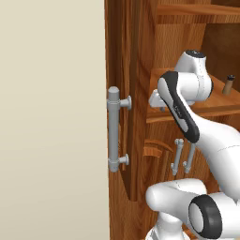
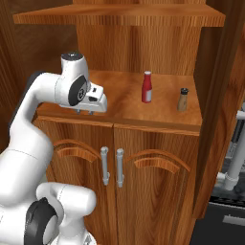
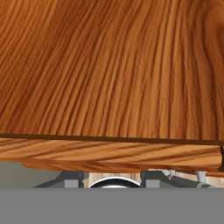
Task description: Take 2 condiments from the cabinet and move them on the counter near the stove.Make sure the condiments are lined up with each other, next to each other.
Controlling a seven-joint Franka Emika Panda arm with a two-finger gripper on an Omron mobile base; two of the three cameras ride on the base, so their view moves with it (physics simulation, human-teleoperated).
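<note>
My gripper (image 2: pixel 85 112) open, empty, over shelf (image 2: pixel 124 103) front edge; bottle (image 2: pixel 147 87) and shaker (image 2: pixel 183 99) off to its side; approach risks toppling bottle

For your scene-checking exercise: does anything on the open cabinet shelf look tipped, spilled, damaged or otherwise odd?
Nothing stands out. The red bottle and the brown shaker both stand upright and apart on the cabinet shelf, with no spill around them. The lower doors are closed.
</note>
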